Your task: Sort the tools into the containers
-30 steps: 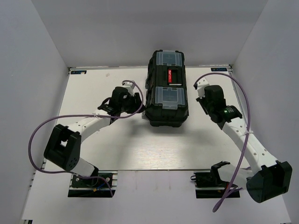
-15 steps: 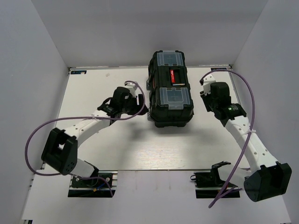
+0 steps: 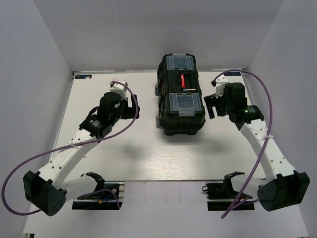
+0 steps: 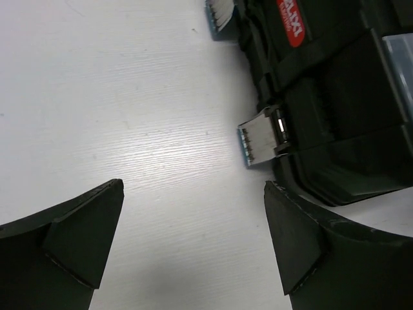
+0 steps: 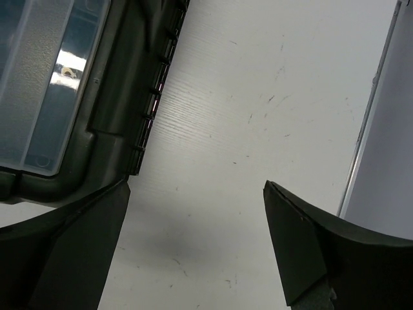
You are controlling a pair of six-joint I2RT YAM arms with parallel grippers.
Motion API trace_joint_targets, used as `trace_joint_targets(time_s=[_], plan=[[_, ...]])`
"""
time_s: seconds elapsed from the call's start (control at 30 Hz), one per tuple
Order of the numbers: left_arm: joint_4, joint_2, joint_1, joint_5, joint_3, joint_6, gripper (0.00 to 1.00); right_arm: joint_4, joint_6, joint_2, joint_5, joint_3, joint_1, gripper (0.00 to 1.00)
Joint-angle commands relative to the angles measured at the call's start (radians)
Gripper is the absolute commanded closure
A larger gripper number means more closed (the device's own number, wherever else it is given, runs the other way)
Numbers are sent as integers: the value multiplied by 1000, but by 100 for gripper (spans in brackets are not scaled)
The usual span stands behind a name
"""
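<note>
The black toolbox (image 3: 181, 101) stands shut in the middle of the table, with two clear-lidded pockets (image 3: 182, 102) and a red mark (image 3: 185, 81) on its handle. No tools show in any view. My left gripper (image 3: 132, 107) is open just left of the box, apart from it; in its wrist view (image 4: 193, 239) only bare table lies between the fingers, and the box's metal latch (image 4: 261, 139) is ahead on the right. My right gripper (image 3: 210, 105) is open beside the box's right side, empty in its own view (image 5: 197, 239), with the box wall (image 5: 129, 97) on the left.
White walls close in the table (image 3: 143, 153) on the left, back and right. The table's right edge (image 5: 368, 129) runs close beside the right gripper. A second latch (image 4: 219, 16) sticks out from the box farther back. Purple cables loop off both arms.
Both grippers have opened, and the left one has drawn back from the toolbox's side. The left arm has swung away to the left. The box shifted slightly right and now rests on the table.
</note>
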Motion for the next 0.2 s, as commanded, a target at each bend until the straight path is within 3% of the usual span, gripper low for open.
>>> trace_joint_targets(time_s=[0.0,0.17], plan=[[-60,-61,1,-82,-25,88,0,23,43,-51,14,-3,-1,10],[-6,-114,1,-112,-91,116,0,75,10,-120,56,-68,-1,10]])
